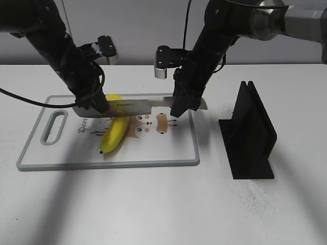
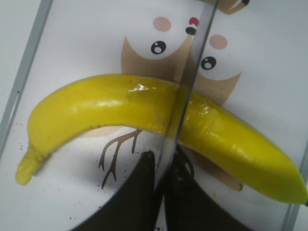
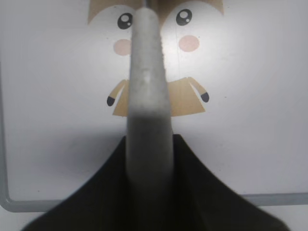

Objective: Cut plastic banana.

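The yellow plastic banana point(image 1: 115, 133) lies on a white cutting board point(image 1: 107, 164) with a deer drawing. A knife point(image 1: 138, 105) is held level across the banana's upper part. My left gripper point(image 1: 92, 106) is shut on the blade's tip end. My right gripper point(image 1: 181, 106) is shut on the grey handle. In the left wrist view the blade point(image 2: 190, 82) runs edge-on from between my fingers point(image 2: 161, 161) across the middle of the banana point(image 2: 106, 108) and seems to touch it. In the right wrist view the handle point(image 3: 147, 86) sits between my fingers point(image 3: 149, 144) above the board point(image 3: 250, 144).
A black knife stand point(image 1: 250, 135) stands on the white table right of the board. The board has a handle slot point(image 1: 54, 127) at its left end.
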Motion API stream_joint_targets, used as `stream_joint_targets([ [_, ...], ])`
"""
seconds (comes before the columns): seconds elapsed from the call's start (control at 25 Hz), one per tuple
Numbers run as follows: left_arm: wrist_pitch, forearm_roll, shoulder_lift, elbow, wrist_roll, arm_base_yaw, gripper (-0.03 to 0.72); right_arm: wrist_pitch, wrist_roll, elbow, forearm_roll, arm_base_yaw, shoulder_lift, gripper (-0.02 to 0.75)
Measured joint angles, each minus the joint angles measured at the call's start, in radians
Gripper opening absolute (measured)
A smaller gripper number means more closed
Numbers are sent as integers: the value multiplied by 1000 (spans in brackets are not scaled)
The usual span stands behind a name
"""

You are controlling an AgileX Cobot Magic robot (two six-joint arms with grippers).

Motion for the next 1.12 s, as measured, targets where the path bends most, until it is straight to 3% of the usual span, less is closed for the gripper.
stream_joint_targets([
  [0.68, -17, 12, -29, 11, 1, -2, 13, 12, 22, -4, -31, 4, -29, 162],
  [1.12, 22, 20, -244, 16, -5, -5, 8, 103, 27, -77, -38, 6, -180, 162],
])
